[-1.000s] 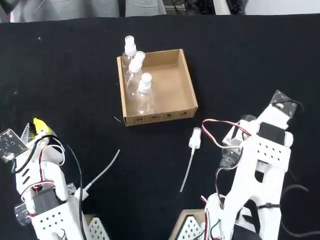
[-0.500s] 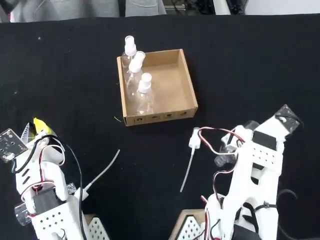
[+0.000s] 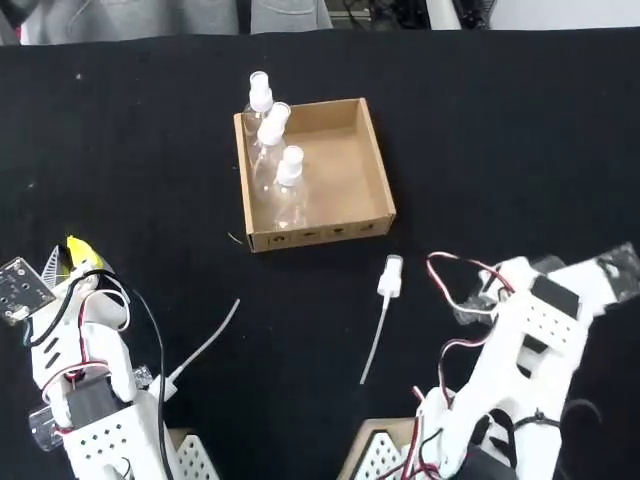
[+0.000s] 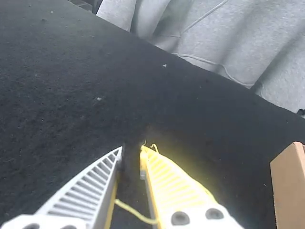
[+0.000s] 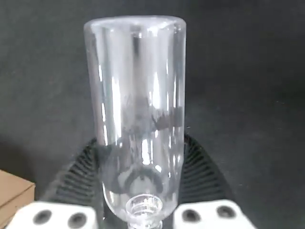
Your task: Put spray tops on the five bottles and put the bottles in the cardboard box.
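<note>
The cardboard box (image 3: 380, 180) sits at the table's far middle with three capped bottles (image 3: 288, 185) along one wall. One loose spray top (image 3: 390, 275) lies in front of the box, its tube trailing toward me. A second spray top (image 3: 205, 345) lies beside the left arm. My right gripper (image 5: 141, 143) is shut on a clear uncapped bottle (image 5: 136, 109), its neck toward the wrist; from above that bottle (image 3: 470, 305) peeks out beside the arm at the lower right. My left gripper (image 4: 131, 151) hangs shut over bare cloth at the lower left (image 3: 65, 258). Another clear bottle (image 3: 45, 425) lies by the left arm's base.
Black cloth (image 3: 150, 150) covers the table. A corner of the cardboard box (image 4: 288, 186) shows in the left wrist view, and a brown corner (image 5: 14, 200) in the right wrist view. A person in grey (image 4: 224, 33) sits beyond the far edge.
The right arm has swung to the right and slightly toward the front, carrying the clear bottle away from the loose spray top. The left arm has not moved.
</note>
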Motion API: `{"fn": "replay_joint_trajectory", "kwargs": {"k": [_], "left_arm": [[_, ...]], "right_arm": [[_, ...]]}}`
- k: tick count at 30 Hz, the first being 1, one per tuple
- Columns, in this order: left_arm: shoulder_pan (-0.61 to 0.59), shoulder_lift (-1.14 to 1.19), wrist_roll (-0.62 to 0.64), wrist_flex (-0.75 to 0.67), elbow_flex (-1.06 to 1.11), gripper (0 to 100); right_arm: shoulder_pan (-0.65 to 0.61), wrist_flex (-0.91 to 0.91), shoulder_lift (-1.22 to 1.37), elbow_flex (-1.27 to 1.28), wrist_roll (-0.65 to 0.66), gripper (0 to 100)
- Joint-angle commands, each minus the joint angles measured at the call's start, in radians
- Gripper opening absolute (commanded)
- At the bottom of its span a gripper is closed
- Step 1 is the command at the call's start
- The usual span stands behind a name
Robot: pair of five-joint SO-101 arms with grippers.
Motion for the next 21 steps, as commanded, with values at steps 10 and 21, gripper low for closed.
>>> {"fn": "replay_joint_trajectory", "kwargs": {"k": [10,21], "left_arm": [[-0.008,-0.005,-0.008,-0.023,0.022,5],[-0.008,-0.005,-0.008,-0.023,0.022,5]], "right_arm": [[0.054,-0.051,-0.044,0.004,-0.005,10.7],[0.009,-0.049,-0.044,0.024,-0.003,23.8]]}}
